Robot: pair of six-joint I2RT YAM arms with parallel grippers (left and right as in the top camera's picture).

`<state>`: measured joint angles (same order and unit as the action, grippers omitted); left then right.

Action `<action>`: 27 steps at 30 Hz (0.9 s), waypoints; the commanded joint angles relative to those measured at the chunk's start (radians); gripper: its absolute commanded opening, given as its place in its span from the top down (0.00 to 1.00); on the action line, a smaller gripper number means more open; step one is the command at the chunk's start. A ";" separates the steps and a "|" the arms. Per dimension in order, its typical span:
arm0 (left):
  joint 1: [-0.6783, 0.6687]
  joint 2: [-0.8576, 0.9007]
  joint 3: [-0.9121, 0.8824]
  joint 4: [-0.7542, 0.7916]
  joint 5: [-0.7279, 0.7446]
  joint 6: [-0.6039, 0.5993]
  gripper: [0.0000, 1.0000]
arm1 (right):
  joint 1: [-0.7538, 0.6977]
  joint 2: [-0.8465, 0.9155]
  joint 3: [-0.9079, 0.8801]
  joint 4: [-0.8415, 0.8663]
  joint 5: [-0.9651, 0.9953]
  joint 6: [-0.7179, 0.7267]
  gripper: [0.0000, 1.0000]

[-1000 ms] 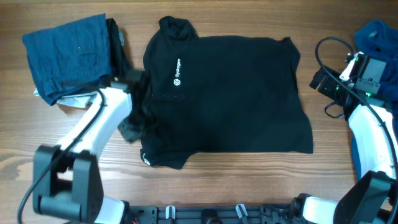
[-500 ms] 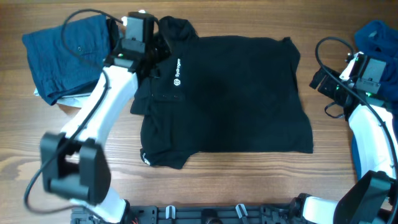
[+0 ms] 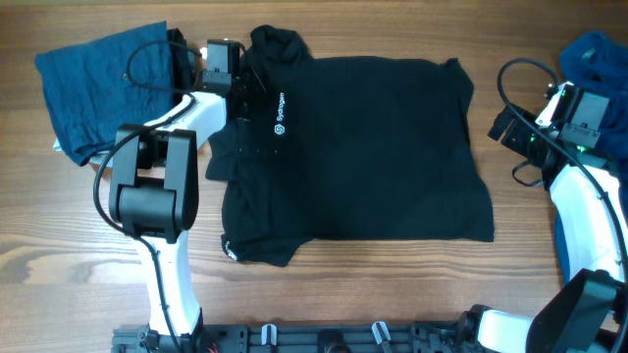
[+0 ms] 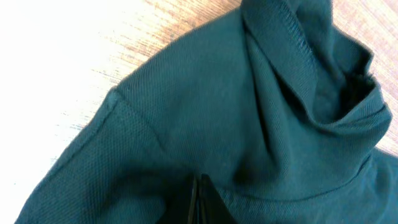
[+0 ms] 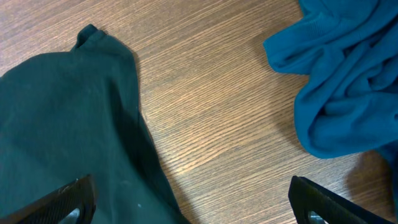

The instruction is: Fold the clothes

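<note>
Looked like the left-sleeve fold: left gripper (image 4: 199,198) was shut but empty, pressing on the black short-sleeved polo shirt (image 3: 373,157) near its collar. Right gripper (image 5: 189,200) sat open, idle.

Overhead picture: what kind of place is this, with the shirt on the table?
Probably a robot lab workbench, not a home: a left arm and right arm mounted at a wooden table, a black shirt laid flat, blue clothes beside it.

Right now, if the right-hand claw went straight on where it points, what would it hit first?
Probably the bare table: the right gripper points down at wood between the black shirt and the blue garment, though depth is hard to judge.
</note>
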<state>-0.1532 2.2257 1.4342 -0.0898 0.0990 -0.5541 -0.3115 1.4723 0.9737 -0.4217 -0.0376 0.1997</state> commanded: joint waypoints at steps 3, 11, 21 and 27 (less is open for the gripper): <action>0.001 0.036 -0.018 -0.177 -0.014 0.031 0.96 | -0.004 0.010 0.016 0.003 -0.013 -0.014 0.00; -0.024 -0.197 -0.018 -0.248 -0.021 0.080 0.96 | -0.004 0.010 0.016 0.002 -0.013 -0.014 0.00; -0.025 -0.570 -0.018 -0.283 -0.021 0.076 0.96 | -0.004 0.009 0.016 0.220 -0.182 -0.013 0.00; -0.025 -0.553 -0.018 -0.326 -0.024 0.076 0.96 | 0.013 0.048 0.016 0.287 -0.385 -0.171 0.64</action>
<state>-0.1822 1.6474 1.4170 -0.4152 0.0944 -0.4976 -0.3111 1.4773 0.9771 -0.1673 -0.2699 0.1329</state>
